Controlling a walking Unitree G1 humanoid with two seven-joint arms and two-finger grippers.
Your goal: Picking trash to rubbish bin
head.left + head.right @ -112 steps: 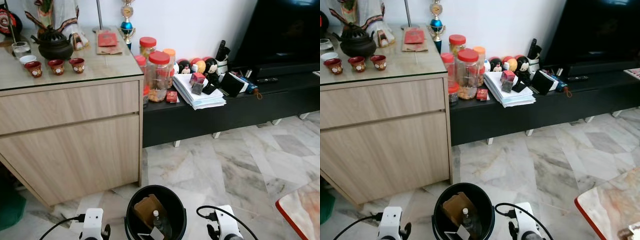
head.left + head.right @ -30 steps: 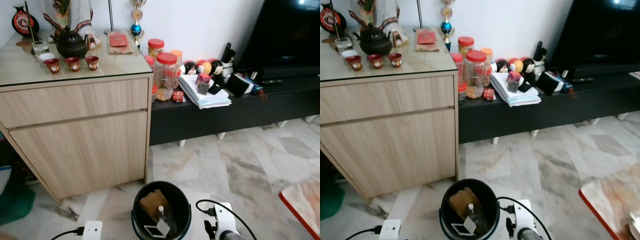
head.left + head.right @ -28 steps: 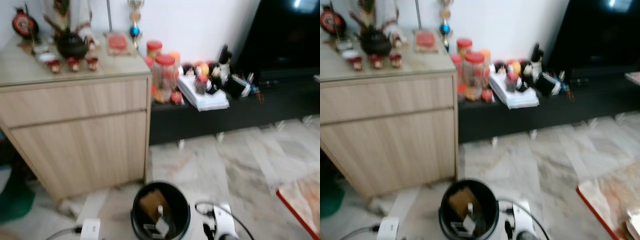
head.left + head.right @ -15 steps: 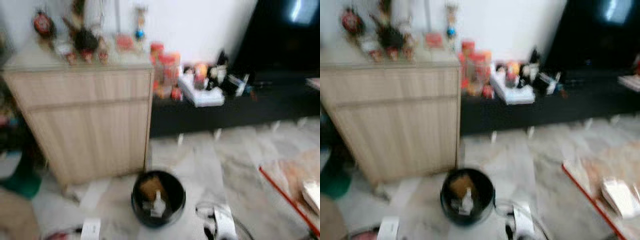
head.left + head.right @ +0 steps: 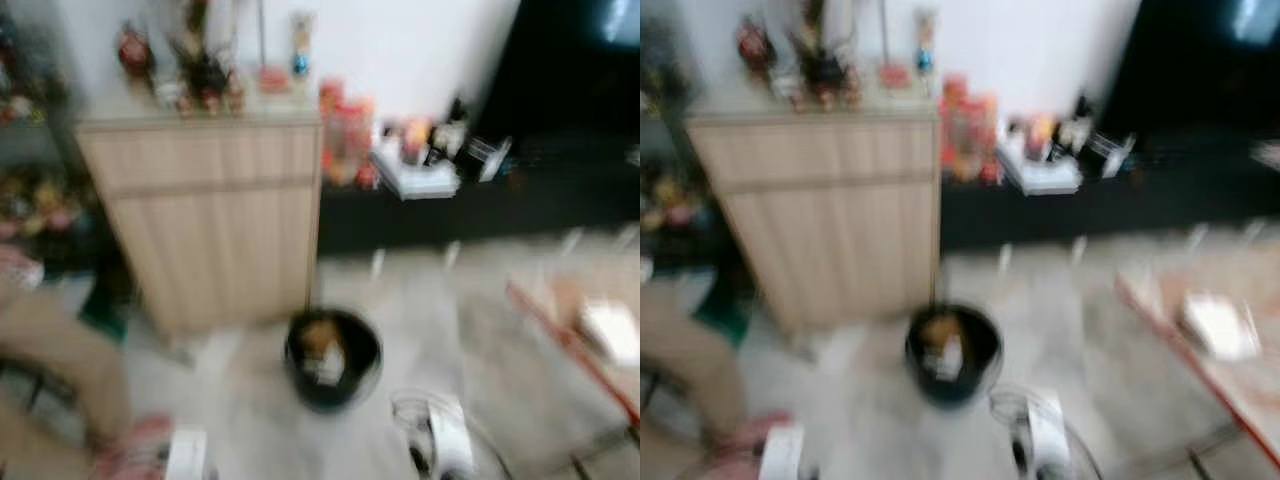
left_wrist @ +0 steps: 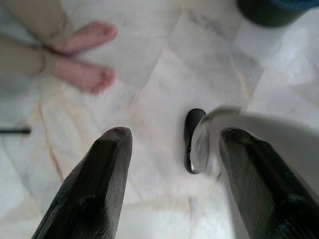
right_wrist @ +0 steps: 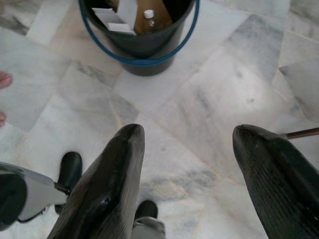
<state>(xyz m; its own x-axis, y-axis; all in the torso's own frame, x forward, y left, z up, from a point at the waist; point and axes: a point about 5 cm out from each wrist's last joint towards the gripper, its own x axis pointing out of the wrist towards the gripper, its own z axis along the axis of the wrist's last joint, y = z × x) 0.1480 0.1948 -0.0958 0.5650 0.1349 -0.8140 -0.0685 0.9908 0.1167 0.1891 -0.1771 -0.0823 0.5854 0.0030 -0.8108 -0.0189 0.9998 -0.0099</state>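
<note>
Head views blurred. Rubbish bin [image 7: 139, 37] sits on the marble floor [image 7: 214, 99] ahead, trash inside: bottle [image 7: 148, 15], cardboard. Left tool [image 6: 169, 164] and right tool [image 7: 187, 164] both spread apart, empty, low over the floor; a person's bare feet [image 6: 82, 57] near the left one.

Motion blur smears the cabinet top's ornaments [image 5: 200, 75] and the bin's contents [image 5: 322, 352].

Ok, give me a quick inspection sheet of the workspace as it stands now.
Surface: marble floor, bare around the bin.
Job's things: black rubbish bin upright, holding a bottle and cardboard.
Clutter: jars and papers on the black TV bench, blurred.
Grippers: left gripper and right gripper open, empty, pointing at the floor.
Cables: black cable at the right wrist.
Surroundings: wooden cabinet; a person's bare feet nearby.
</note>
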